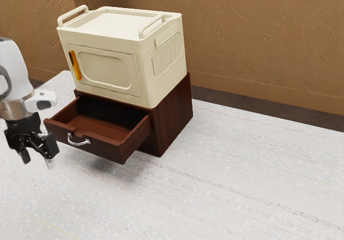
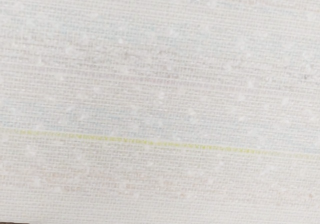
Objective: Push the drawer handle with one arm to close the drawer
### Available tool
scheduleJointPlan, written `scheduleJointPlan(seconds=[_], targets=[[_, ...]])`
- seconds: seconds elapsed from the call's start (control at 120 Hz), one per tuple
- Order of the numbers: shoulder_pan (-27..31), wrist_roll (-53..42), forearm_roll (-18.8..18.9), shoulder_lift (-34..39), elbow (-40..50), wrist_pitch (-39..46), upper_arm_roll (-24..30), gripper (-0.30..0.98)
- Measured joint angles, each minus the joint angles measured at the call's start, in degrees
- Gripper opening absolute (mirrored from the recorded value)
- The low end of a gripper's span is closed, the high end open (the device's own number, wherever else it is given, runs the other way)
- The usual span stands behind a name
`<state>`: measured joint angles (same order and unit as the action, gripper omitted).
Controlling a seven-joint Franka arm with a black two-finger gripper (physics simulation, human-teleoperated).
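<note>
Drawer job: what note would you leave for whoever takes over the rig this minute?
Gripper: open, holding nothing, just off the drawer's front toward the exterior view's left.
Drawer: pulled out of the brown cabinet, under the cream box; silver handle on its front.
Done: no closing visible; the drawer stands open.
Left: line up with the handle, then push the drawer shut.

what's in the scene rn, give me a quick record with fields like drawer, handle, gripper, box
drawer: open, pulled out from the dark brown cabinet
drawer contents: none visible
handle: silver, curved, on the drawer front
gripper: open, in front of the drawer, apart from the handle
box: cream, on top of the cabinet, door shut
surface: whitish, with faint stripes
task state: drawer not closed
</note>
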<state>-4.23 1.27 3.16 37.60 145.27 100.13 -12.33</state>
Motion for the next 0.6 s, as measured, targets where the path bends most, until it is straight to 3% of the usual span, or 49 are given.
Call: scheduleJointPlan(seconds=[0.217,0.408,0.6], targets=[[-1.6,0.1,1.0,-4.6,4.9,12.2,-2.6,0.62],[-2.3,0.2,4.8,-9.7,3.9,21.8,-4.5,0.17],[-2.8,0.2,6.7,-15.4,1.2,28.2,-4.9,-0.01]])
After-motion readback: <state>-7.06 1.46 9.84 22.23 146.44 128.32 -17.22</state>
